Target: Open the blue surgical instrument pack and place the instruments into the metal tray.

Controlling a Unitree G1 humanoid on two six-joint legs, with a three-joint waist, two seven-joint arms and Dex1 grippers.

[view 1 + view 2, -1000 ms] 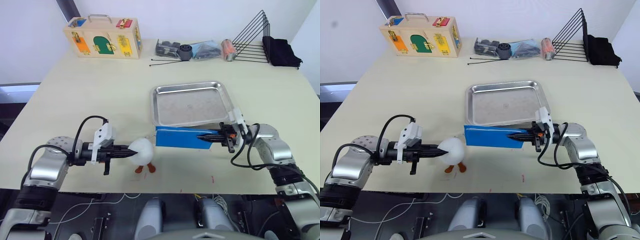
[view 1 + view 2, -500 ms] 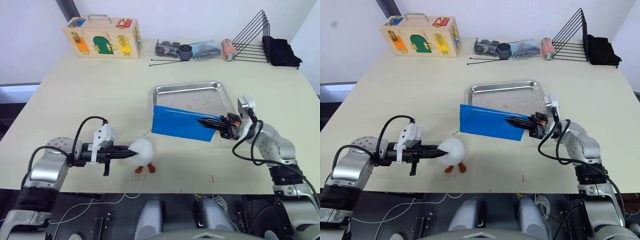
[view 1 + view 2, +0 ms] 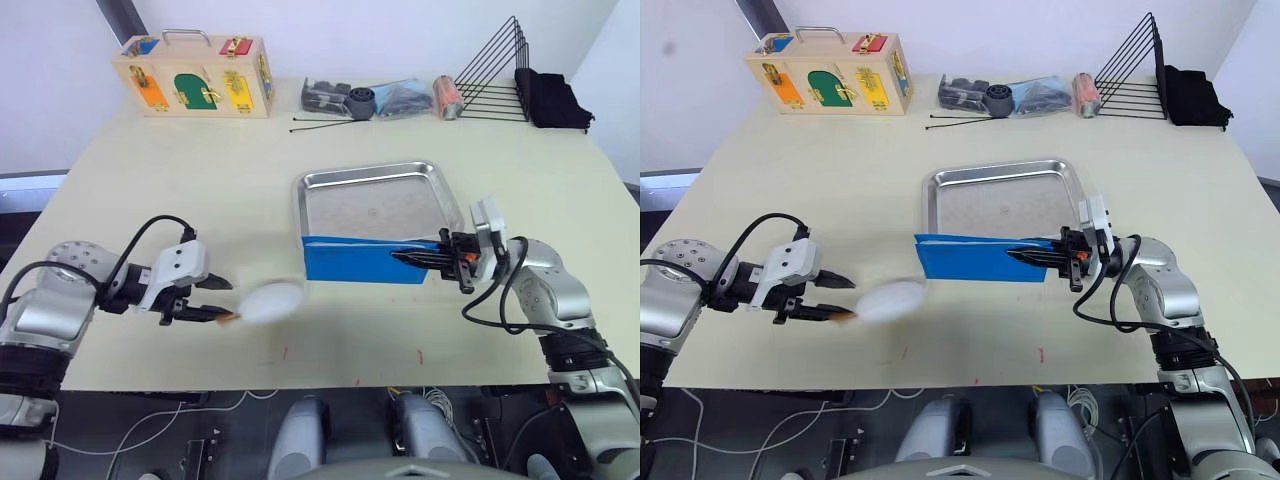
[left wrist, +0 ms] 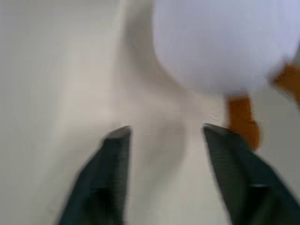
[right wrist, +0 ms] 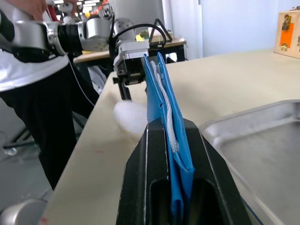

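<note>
Right claw (image 3: 400,257) clamped on closed blue pack (image 3: 355,260) at bare metal tray (image 3: 375,207) rim; left claw (image 3: 218,300) apart

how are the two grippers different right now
The right gripper is shut on the blue pack, holding it on edge at the near rim of the metal tray. The left gripper is open and holds nothing, with the white toy lying on the table just past its fingers. The right one points toward the robot's left, the left one toward its right. Both have two black fingers, but only the left one sits low over the table.
</note>
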